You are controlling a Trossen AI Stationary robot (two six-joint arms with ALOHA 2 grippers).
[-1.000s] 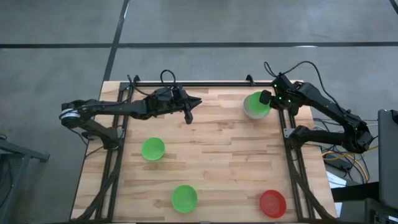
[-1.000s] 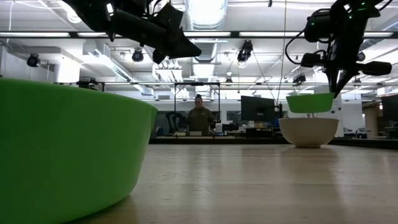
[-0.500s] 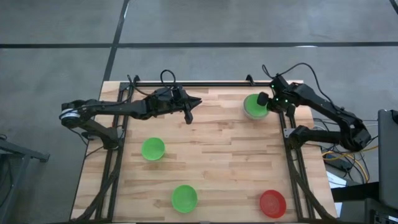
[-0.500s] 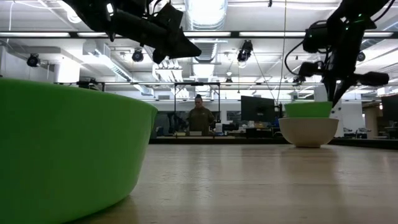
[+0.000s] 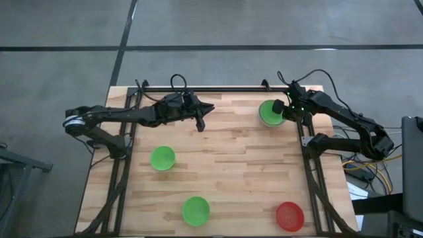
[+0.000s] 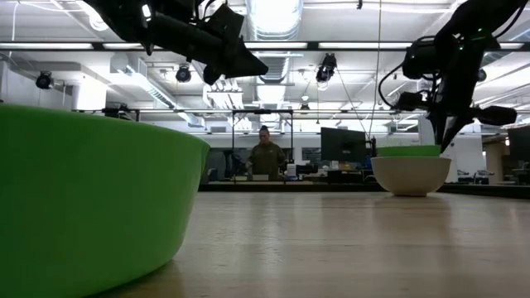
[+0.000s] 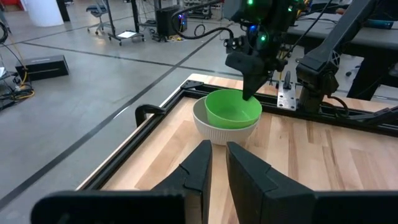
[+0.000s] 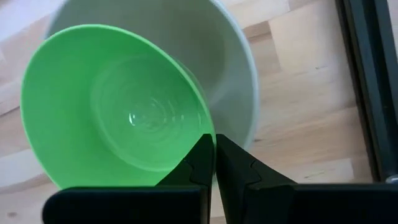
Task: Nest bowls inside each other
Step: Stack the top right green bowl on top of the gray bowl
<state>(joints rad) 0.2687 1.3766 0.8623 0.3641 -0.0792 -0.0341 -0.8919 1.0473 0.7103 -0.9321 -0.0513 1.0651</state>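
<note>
Plastic bowls, thin-walled, likely light and slick; the rim is the place to pinch.

High view: right gripper [image 5: 283, 110] pinches the rim of a green bowl [image 5: 269, 112] at the table's [image 5: 238, 165] far right; two more green [image 5: 162, 158] [image 5: 195, 209] and a red bowl [image 5: 289, 215] lie apart.
Low view: it sits inside the pale bowl [image 6: 411, 175].
Left wrist view: left gripper [image 7: 216, 163] idle (fingers narrow, empty), well apart.
Right wrist view: fingers [image 8: 200, 158] clamped on the glossy rim.

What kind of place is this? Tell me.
Probably a robotics lab or workshop: strip lights on an open ceiling, monitors on benches behind the table, and a person standing there.
</note>
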